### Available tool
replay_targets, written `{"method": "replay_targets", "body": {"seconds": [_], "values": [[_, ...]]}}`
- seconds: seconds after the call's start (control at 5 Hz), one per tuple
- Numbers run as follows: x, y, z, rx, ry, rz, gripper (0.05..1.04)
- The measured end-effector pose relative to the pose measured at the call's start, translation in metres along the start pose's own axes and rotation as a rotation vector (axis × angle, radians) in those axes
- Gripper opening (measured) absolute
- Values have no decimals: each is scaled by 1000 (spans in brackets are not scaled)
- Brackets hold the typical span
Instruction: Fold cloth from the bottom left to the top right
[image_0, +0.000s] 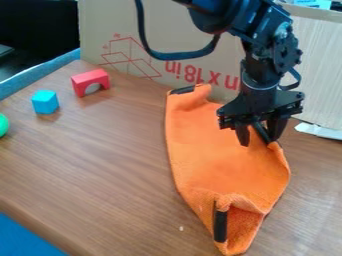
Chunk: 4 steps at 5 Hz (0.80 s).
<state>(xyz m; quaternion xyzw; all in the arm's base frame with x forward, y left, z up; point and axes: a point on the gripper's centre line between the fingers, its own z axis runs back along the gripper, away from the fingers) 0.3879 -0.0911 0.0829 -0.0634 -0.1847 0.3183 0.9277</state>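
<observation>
A long, soft orange cloth (217, 160) with black strips at its corners lies on the brown wood-grain worktop (107, 160), right of centre. Its long axis runs from the top edge near the printed tan cardboard (150, 45) down and slightly right, narrowing to a tip that points toward the view's bottom edge. The black two-finger gripper (260, 137) hangs over its upper right edge, fingers spread, a black strip between them. A red arch block (90, 80) and blue cube (45, 102) sit well left.

Upside-down red print (194, 73), "x 18 in", on the brown cardboard (133, 22)
</observation>
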Motion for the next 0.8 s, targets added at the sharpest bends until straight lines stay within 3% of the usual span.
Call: {"method": "replay_targets", "body": {"seconds": [0.2,0.4,0.6,0.8], "values": [[12,5,25,-74,-10,-8,1000],[27,20,57,-118,20,-56,1001],[32,36,89,-152,52,-207,1001],[37,53,114,-220,68,-360,1001]]}}
